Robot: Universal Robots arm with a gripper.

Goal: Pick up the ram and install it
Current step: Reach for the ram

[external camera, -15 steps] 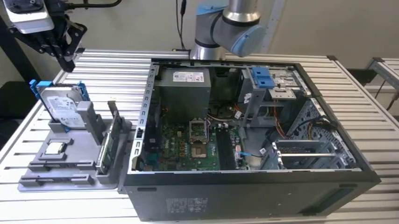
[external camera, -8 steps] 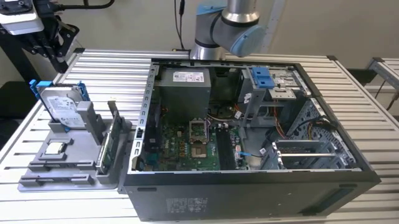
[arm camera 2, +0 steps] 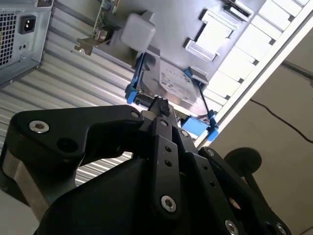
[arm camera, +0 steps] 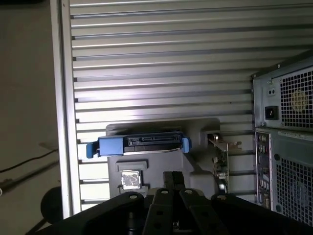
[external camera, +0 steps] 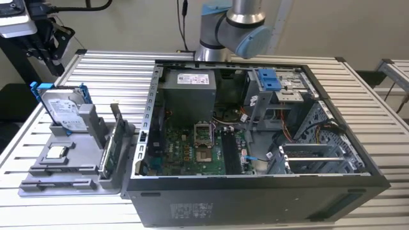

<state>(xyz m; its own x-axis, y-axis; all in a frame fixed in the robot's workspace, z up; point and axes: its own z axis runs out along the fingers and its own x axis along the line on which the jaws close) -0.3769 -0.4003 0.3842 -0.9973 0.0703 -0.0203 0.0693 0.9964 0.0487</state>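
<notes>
Hanging high toward the exterior view's left, over the back of the slatted table (external camera: pixel 115 72), the gripper (arm camera: pixel 173 179) has its two black fingertips pressed together with nothing between them. In both wrist views they meet along a thin seam. It is well apart from every part below it.

The ram (external camera: pixel 117 122) is not picked up yet: it stands in the grey holder (external camera: pixel 80 155), which rests on the table just beside the open computer case (external camera: pixel 255 203), on the exterior view's left of it. The ram seems to be in one of the long low slots at the holder's front, not at the edge nearest the case, where the green card (external camera: pixel 105 160) stands — exactly which slot I cannot tell.

An upright hard drive (external camera: pixel 64 108) in a blue frame stands at the holder's back, and a small square chip (external camera: pixel 56 152) lies flat just in front of it; the first wrist view looks down on both. The case lies on its side with its top open, a green board (external camera: pixel 191 153) flat inside it, and the arm (external camera: pixel 246 19) rises behind the case.
</notes>
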